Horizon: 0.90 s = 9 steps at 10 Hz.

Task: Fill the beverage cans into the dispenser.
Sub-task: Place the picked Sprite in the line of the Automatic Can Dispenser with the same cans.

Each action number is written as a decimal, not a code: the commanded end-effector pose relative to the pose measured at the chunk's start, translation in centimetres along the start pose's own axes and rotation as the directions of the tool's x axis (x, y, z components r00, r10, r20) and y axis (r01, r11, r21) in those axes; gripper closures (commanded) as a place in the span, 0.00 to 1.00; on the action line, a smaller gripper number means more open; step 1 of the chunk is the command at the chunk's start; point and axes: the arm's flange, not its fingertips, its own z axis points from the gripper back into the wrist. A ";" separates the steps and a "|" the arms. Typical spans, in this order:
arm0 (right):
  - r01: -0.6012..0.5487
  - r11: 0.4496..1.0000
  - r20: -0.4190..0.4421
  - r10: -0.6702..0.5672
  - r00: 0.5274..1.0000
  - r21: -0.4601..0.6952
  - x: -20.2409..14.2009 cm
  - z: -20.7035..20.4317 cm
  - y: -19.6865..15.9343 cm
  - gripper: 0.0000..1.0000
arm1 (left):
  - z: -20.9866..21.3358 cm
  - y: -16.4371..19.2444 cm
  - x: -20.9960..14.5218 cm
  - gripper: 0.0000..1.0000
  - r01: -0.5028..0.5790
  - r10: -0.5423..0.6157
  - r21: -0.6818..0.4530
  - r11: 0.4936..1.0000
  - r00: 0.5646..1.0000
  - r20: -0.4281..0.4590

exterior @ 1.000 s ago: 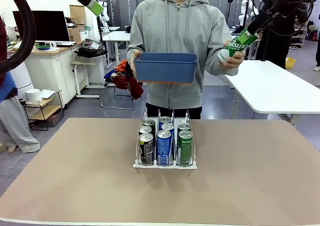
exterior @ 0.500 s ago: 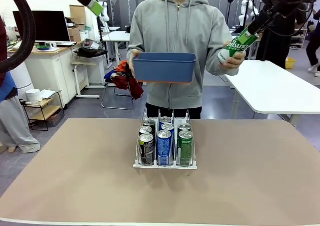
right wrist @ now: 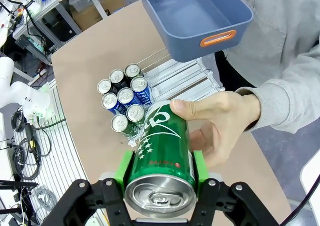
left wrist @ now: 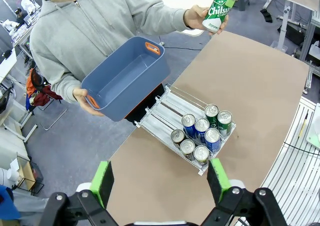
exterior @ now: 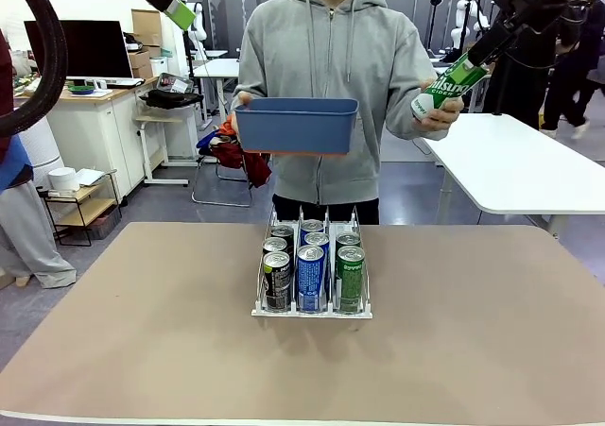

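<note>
Green can [right wrist: 165,156]: slim drink can with a silver top, green with white lettering; held high over the far right of the worktop, tilted; the person's hand [right wrist: 220,123] clasps its far end.
Right pincer [right wrist: 160,173]: closed on the green can, green pads pressed on either side of the body near the silver top.
Dispenser [exterior: 312,308]: white wire rack of three lanes, mid-worktop, well below and apart from the held can.
Loaded cans [left wrist: 202,133]: black-and-grey in one lane, blue in the middle, green in the third, crowded at the front lip; the rear of the lanes is bare wire.
Blue bin [exterior: 296,127]: plastic, orange-handled, held by the person's other hand above the rack's far end; looks empty.
Left pincer [left wrist: 160,183]: fingers spread wide, nothing between them, high above the worktop's near side.
Step in hand: handover of the green can, by judgement.
Handling advice: keep the squeeze firm until the hand lets go; lower the can upright into the green lane from the rear; keep wide of the bin.
</note>
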 end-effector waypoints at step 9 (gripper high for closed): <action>-0.005 1.000 0.002 0.005 1.000 -0.002 0.1 0.1 0.1 1.00 | 0.0 0.2 -0.2 0.00 0.005 -0.005 -0.019 1.000 1.000 0.005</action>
